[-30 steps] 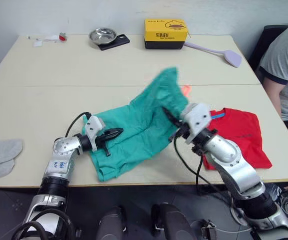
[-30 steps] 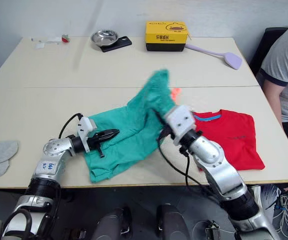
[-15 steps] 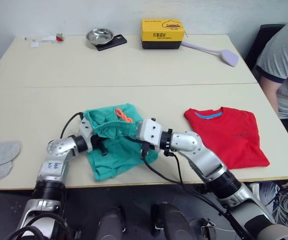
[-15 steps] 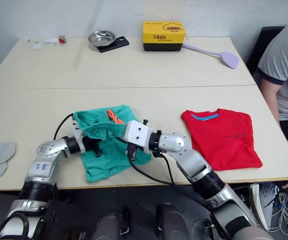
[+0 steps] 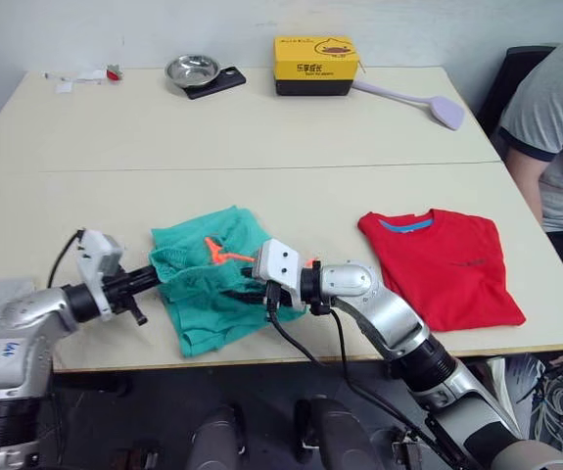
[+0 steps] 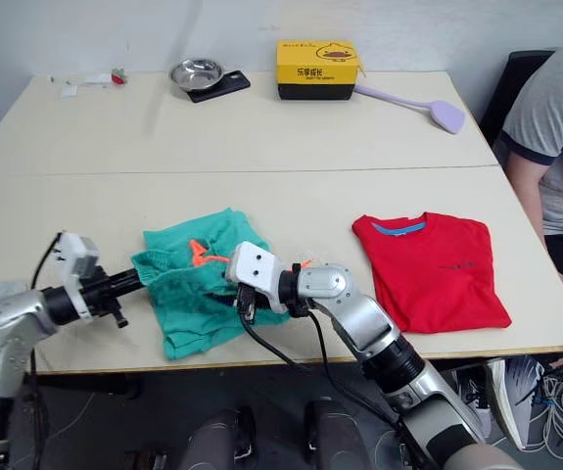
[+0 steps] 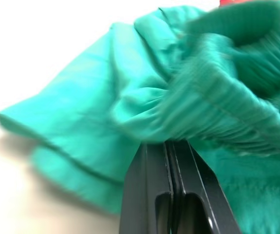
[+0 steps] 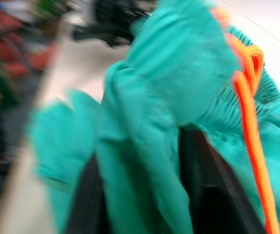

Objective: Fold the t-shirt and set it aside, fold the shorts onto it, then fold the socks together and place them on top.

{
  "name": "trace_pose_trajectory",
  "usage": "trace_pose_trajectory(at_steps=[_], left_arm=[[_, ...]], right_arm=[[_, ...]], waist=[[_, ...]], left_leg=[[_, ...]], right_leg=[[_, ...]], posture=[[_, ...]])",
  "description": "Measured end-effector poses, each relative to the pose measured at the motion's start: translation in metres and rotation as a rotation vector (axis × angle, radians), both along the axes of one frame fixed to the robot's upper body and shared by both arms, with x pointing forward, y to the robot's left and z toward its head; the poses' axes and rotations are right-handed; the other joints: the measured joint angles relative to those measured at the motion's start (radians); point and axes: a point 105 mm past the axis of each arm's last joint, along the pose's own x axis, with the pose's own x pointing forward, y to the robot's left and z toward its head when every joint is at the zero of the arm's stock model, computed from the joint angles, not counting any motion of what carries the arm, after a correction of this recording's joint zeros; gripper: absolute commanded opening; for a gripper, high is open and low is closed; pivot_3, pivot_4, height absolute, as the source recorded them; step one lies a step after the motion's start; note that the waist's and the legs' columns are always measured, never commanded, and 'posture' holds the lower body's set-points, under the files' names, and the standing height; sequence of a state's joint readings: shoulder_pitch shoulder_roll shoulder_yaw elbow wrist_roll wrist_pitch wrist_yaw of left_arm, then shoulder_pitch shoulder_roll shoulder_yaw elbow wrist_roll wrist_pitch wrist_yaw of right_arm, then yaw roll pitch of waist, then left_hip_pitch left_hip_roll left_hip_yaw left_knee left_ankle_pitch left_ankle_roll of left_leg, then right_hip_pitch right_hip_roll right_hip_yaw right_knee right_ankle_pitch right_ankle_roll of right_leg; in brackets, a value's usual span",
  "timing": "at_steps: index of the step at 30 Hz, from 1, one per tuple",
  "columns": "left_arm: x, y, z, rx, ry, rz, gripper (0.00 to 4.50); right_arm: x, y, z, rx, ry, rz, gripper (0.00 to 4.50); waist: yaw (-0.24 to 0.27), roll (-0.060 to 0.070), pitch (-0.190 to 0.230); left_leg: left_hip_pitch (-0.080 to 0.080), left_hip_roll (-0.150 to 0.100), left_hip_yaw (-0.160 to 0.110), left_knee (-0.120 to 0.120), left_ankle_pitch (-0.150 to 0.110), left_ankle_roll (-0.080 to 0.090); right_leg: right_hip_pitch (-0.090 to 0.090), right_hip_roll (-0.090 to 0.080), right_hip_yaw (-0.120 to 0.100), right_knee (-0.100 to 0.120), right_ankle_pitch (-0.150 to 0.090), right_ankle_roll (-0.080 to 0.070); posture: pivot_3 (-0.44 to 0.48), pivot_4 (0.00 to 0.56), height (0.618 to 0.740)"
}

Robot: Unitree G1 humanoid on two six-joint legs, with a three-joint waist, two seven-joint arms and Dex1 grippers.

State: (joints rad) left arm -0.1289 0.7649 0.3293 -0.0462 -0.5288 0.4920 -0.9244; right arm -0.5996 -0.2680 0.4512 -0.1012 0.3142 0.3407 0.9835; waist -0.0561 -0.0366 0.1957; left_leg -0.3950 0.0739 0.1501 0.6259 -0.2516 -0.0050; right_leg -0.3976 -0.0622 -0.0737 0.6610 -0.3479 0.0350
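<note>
While the t-shirt [image 5: 438,264] is already lying folded and flat at the right of the desk [image 5: 261,137], near a seated person's arm, the shorts [image 5: 217,289] are only partway through their fold, bunched near the front edge between the two arms and well apart from the shirt. The left gripper [image 5: 149,278] is touching the shorts' left edge, its fingers pressed together, and they are probably pinching a bit of hem, though the wrist view is too blurred to be sure. The right gripper [image 6: 244,300] is holding a teal fold, with the cloth draping over and between its fingers and the orange drawstring [image 5: 217,251] trailing beside them. Still to come, by my judgement: finishing this fold, carrying the shorts onto the shirt, then pairing the socks. At the far edge, a yellow box [image 5: 316,59] is showing dark lettering, too small to read.
</note>
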Motion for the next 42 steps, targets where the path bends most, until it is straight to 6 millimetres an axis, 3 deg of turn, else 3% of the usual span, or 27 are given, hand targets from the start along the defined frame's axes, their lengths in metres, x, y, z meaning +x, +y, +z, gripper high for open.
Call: trace_pose_trajectory(at_steps=[1,5,9,12,17,18,20,24,26,29,31,33,36,39,42], left_arm=[[-0.001,0.002,0.002,0.001,0.001,-0.003,0.00],[-0.003,0.008,0.004,0.017,0.023,-0.005,0.00],[-0.004,0.015,0.007,0.029,0.026,0.009,0.00],[-0.009,0.026,0.016,0.054,0.029,0.019,0.00],[-0.018,0.036,0.036,0.039,0.050,-0.002,0.00],[-0.020,0.035,0.040,0.016,0.058,-0.013,0.00],[-0.020,0.022,0.050,-0.042,0.058,-0.071,0.00],[-0.014,-0.028,0.070,-0.089,-0.030,-0.252,0.00],[-0.008,-0.056,0.063,-0.111,-0.057,-0.327,0.00],[0.000,-0.096,0.031,-0.096,-0.030,-0.399,0.00],[0.004,-0.109,0.016,-0.044,-0.047,-0.404,0.00],[0.014,-0.109,0.003,0.052,-0.088,-0.359,0.00],[0.040,-0.082,-0.019,0.193,-0.131,-0.174,0.00],[0.050,-0.066,-0.023,0.200,-0.164,-0.079,0.00],[0.050,-0.064,-0.023,0.199,-0.188,-0.091,0.00]], right_arm=[[-0.006,-0.004,0.008,0.015,0.018,0.057,2.71],[-0.020,-0.031,0.034,0.090,0.144,0.187,2.71],[-0.025,-0.063,0.039,0.097,0.241,0.196,2.71],[-0.019,-0.074,0.031,0.109,0.276,0.120,1.78],[0.005,-0.071,0.020,0.105,0.168,-0.046,0.03],[0.009,-0.069,0.017,0.097,0.135,-0.069,0.03],[0.018,-0.063,0.004,0.054,0.066,-0.116,0.03],[0.029,-0.045,-0.026,-0.025,-0.012,-0.163,0.03],[0.034,-0.040,-0.032,-0.026,-0.025,-0.187,0.03],[0.038,-0.037,-0.037,-0.031,-0.055,-0.197,0.03],[0.039,-0.037,-0.042,-0.050,-0.070,-0.195,0.03],[0.038,-0.037,-0.045,-0.062,-0.077,-0.188,0.03],[0.034,-0.041,-0.053,-0.095,-0.061,-0.174,0.03],[0.028,-0.051,-0.064,-0.131,0.001,-0.159,0.03],[0.011,-0.060,-0.061,-0.114,0.065,-0.082,0.03]], waist=[[0.000,0.000,0.000],[0.002,0.000,0.000],[0.003,0.000,0.000],[-0.004,0.000,0.000],[-0.005,0.000,0.000],[-0.004,0.000,0.000],[-0.002,0.000,0.000],[0.005,0.000,0.000],[0.005,0.000,0.000],[0.002,0.000,0.000],[-0.001,0.000,0.000],[-0.001,0.000,0.000],[0.001,0.000,0.000],[0.004,0.000,0.000],[0.005,0.000,0.000]], left_leg=[[0.000,0.000,0.000,0.000,0.000,0.000],[-0.001,0.000,0.000,-0.001,-0.001,0.001],[-0.001,0.000,-0.001,-0.002,-0.001,0.001],[0.000,0.000,-0.001,-0.005,-0.001,0.000],[-0.002,0.000,-0.001,-0.007,0.001,-0.004],[-0.005,0.000,0.000,-0.007,0.002,-0.004],[-0.009,0.000,0.000,-0.005,0.003,-0.005],[-0.010,-0.002,0.000,-0.001,0.006,-0.007],[-0.011,-0.002,0.000,0.002,0.006,-0.006],[-0.011,-0.002,0.002,0.004,0.006,-0.005],[-0.010,-0.002,0.003,0.004,0.006,-0.005],[-0.009,-0.001,0.003,0.004,0.007,-0.006],[-0.008,-0.001,0.002,0.004,0.007,-0.006],[-0.008,-0.001,0.002,0.004,0.007,-0.004],[-0.008,-0.001,0.002,0.004,0.007,-0.004]], right_leg=[[0.000,0.000,0.000,-0.001,0.000,0.000],[0.000,-0.001,0.000,-0.002,0.000,0.000],[0.000,-0.001,-0.001,-0.003,-0.001,-0.002],[-0.002,-0.001,-0.001,-0.003,-0.002,-0.003],[-0.008,0.000,-0.002,0.000,-0.003,-0.005],[-0.010,0.000,-0.001,0.001,-0.003,-0.005],[-0.012,0.000,-0.002,0.001,-0.003,-0.005],[-0.012,0.000,-0.001,0.002,-0.001,-0.002],[-0.011,0.000,0.000,0.002,0.000,0.000],[-0.011,0.000,0.002,0.004,0.001,0.001],[-0.012,0.001,0.003,0.005,0.001,0.001],[-0.012,0.002,0.003,0.007,0.000,0.000],[-0.013,0.002,0.003,0.010,0.000,-0.001],[-0.012,0.000,0.003,0.010,0.000,-0.001],[-0.012,0.000,0.002,0.010,0.000,-0.001]], posture=[[0.000,0.150,0.740],[0.000,0.150,0.740],[0.000,0.150,0.740],[0.000,0.150,0.740],[0.000,0.150,0.740],[0.000,0.150,0.740],[0.000,0.150,0.740],[0.000,0.150,0.740],[0.000,0.150,0.740],[0.000,0.150,0.740],[0.000,0.150,0.740],[0.000,0.150,0.740],[0.000,0.150,0.740],[0.000,0.150,0.740],[0.000,0.150,0.740]])
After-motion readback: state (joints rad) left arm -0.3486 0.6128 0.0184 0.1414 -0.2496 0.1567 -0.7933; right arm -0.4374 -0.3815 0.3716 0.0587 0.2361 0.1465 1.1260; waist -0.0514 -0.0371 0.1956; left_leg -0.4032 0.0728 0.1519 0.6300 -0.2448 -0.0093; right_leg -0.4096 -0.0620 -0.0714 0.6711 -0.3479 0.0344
